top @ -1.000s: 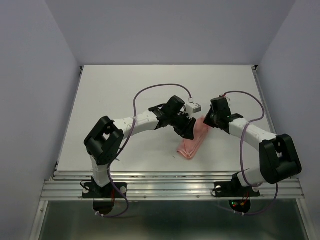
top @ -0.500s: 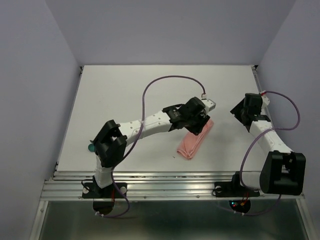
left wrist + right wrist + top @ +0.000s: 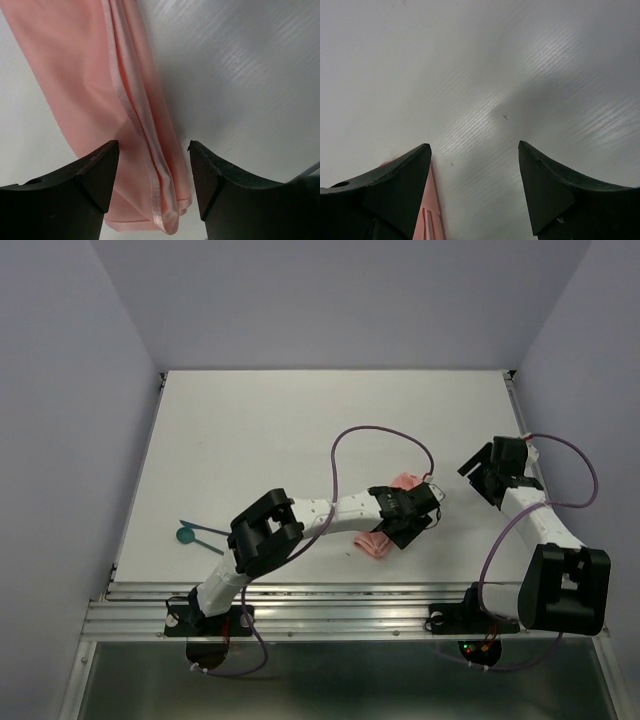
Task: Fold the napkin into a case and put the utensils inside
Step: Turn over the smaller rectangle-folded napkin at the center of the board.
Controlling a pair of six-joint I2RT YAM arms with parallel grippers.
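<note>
The salmon-pink napkin lies folded into a narrow layered strip, slanting from near centre toward the back right. My left gripper hovers over its middle and hides that part. In the left wrist view its open fingers straddle one long folded edge of the napkin without pinching it. My right gripper stands open to the right of the strip, apart from it. The right wrist view shows bare table between the jaws and a corner of the napkin beside the left finger. One teal utensil with a round end lies at the near left.
The purple cables arc above the table over both arms. The left arm's elbow sits low between the utensil and the napkin. The table's near edge rail runs just below the napkin.
My right gripper opened, let go of the napkin's far end and drew back to the right. My left arm swung right and nearer over the strip, opening wider. The teal utensil came into view.
</note>
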